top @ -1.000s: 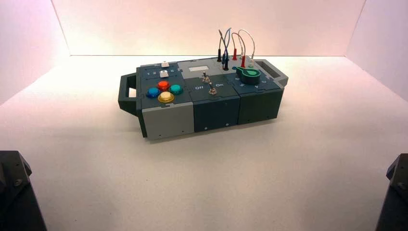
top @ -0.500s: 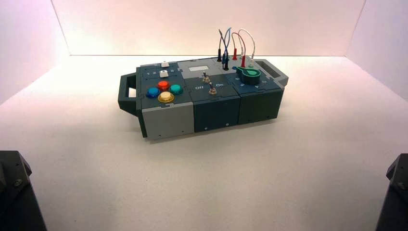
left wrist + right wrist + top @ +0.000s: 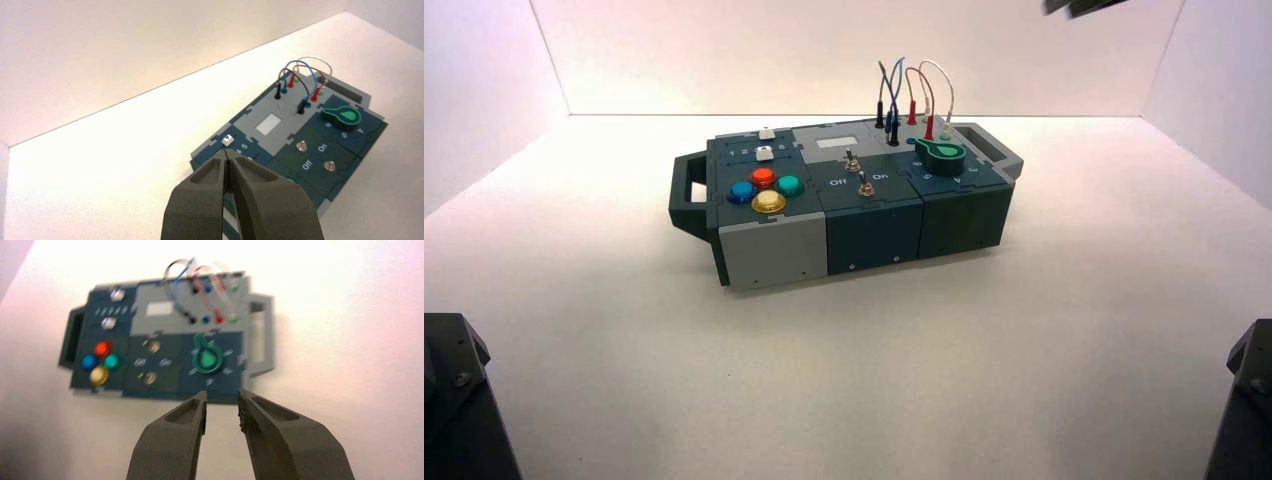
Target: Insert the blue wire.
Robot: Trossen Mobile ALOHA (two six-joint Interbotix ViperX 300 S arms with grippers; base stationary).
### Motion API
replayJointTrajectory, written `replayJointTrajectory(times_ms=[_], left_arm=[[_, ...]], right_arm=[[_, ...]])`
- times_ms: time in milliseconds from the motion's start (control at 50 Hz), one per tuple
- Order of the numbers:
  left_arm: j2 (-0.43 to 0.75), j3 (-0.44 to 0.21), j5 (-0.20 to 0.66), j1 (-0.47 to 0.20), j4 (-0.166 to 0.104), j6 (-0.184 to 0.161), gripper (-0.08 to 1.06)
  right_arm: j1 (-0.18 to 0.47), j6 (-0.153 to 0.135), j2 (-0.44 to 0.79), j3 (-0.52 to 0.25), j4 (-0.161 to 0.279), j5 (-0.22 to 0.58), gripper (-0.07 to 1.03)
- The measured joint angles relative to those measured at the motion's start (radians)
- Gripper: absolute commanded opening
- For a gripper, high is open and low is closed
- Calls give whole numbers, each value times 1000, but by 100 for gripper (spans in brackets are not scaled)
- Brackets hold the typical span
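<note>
Above the box's far right side, the right gripper (image 3: 222, 395) hangs high with its fingers well apart, holding nothing, while the left gripper (image 3: 227, 157) waits off the box's left side, fingers together. The blue wire (image 3: 301, 62) arches over the light grey panel (image 3: 250, 121) at the far right of the box (image 3: 874, 225), one slim plug close beside the near black plug (image 3: 300, 110).

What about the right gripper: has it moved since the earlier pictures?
Yes: into the high view, where it was absent before. The right gripper now shows at the top edge, above and right of the box's grey handle.
</note>
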Motion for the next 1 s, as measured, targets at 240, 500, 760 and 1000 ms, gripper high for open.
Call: replayJointTrajectory(times_ms=[240,500,760,1000], left_arm=[[2,0,2,-21,-2,2,-3],[37,0,6,-46,-2,21,-3],[89,0,6,-74,0,25,-3],[104,0,6,-101,-2,38,-3]], right_arm=[[77,0,63,-5,9,-87,36],[84,-5,189,-60,20,-120,36],[138,-8,362,-158,20,-144,36],[143,-9,486,-236,12,-181,36]])
